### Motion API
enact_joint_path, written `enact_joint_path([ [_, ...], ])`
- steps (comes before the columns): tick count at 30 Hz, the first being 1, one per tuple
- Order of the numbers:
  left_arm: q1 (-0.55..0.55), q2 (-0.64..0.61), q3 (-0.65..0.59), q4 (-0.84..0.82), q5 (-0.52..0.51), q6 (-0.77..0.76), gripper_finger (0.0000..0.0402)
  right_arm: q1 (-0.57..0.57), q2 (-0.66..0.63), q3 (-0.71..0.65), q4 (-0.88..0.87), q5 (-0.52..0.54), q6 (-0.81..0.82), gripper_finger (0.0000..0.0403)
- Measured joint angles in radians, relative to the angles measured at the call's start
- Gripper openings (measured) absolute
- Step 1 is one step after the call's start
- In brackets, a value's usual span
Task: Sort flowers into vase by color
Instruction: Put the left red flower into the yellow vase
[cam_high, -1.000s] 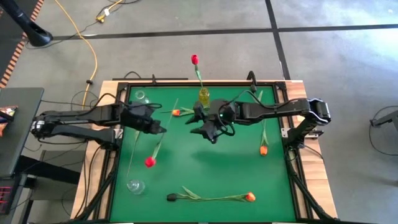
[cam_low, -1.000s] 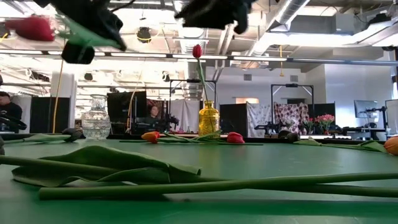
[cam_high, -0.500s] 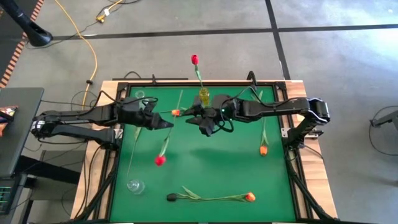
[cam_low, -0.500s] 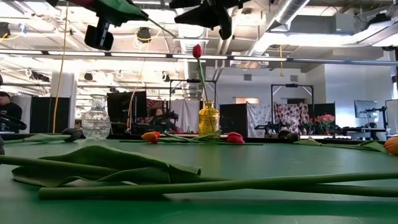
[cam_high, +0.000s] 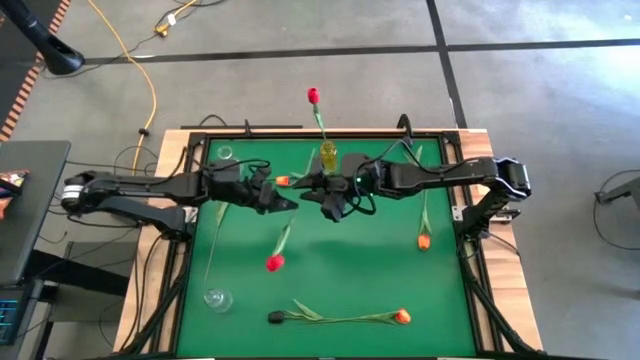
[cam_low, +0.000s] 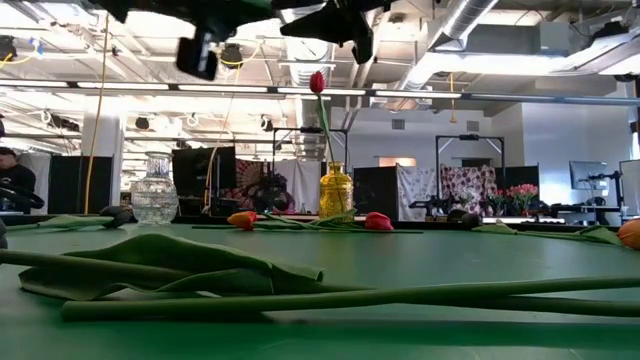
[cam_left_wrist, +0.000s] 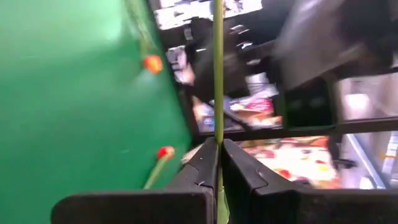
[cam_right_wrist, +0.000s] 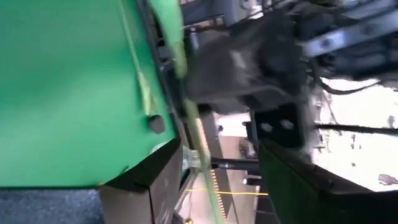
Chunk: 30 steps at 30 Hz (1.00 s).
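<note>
While carried: red tulip (cam_high: 274, 262) is clamped by left gripper (cam_high: 291, 203), stem end toward right gripper (cam_high: 322, 201).
Right gripper: spread wide, nearer yellow vase (cam_high: 328, 155).

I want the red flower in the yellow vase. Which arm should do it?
Probably the right. The left gripper is shut on the red flower's stem and hangs farther from the yellow vase. The right gripper is open and holds nothing.
</note>
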Motion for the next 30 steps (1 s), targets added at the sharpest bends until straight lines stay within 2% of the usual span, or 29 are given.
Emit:
enact_joint_path([
  [3, 0.0, 0.033, 0.0, 0.065, 0.021, -0.013, 0.0, 0.001, 0.0, 0.0, -0.021, 0.002, 0.0, 0.0225],
  [7, 0.0, 0.043, 0.0, 0.063, 0.02, -0.019, 0.0, 0.018, 0.0, 0.0, -0.023, 0.063, 0.0, 0.0203],
  [20, 0.021, 0.044, 0.0, 0.061, 0.005, -0.019, 0.0, 0.052, 0.0, 0.0, -0.045, 0.106, 0.0, 0.0073],
  [26, 0.021, 0.044, 0.0, 0.057, -0.013, -0.02, 0.0001, 0.052, 0.0, 0.0, -0.085, 0.13, 0.031, 0.0041],
  [30, 0.021, 0.044, 0.0, 0.057, -0.026, 0.03, 0.0017, 0.053, 0.0, 0.0, -0.104, 0.13, 0.113, 0.0029],
])
